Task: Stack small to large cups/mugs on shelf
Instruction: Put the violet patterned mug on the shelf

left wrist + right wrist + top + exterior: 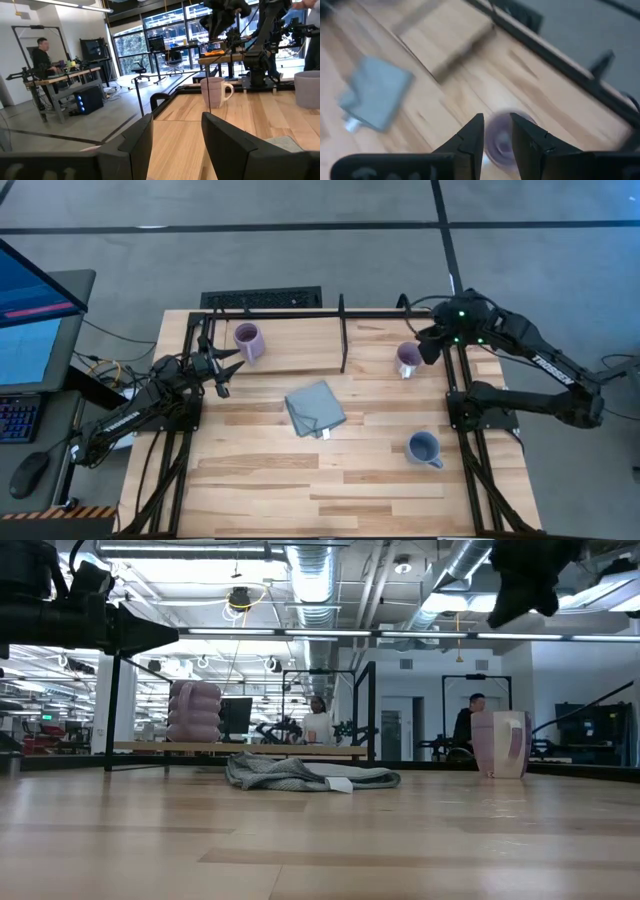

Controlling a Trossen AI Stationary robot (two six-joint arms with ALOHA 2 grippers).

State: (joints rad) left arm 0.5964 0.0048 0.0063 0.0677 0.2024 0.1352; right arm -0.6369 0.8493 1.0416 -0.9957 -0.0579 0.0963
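The light purple mug (pixel 247 340) stands upright on the shelf's wood board (pixel 290 345), at its left part; it also shows in the low view (pixel 194 712). The darker purple mug with the white handle (pixel 407 360) stands on the tabletop right of the shelf's black divider (pixel 342 335). The blue-grey mug (pixel 424 448) stands near the table's right front. My left gripper (pixel 226 370) is open and empty, just in front of the light purple mug. My right gripper (pixel 496 134) is open and high above the darker purple mug (pixel 502 140), clear of it in the low view (pixel 530 585).
A folded grey-blue cloth (pixel 315 408) lies in the middle of the table, between the shelf and the blue-grey mug. Black frame rods (pixel 270 312) run along the shelf's far edge. People sit in the room behind the table.
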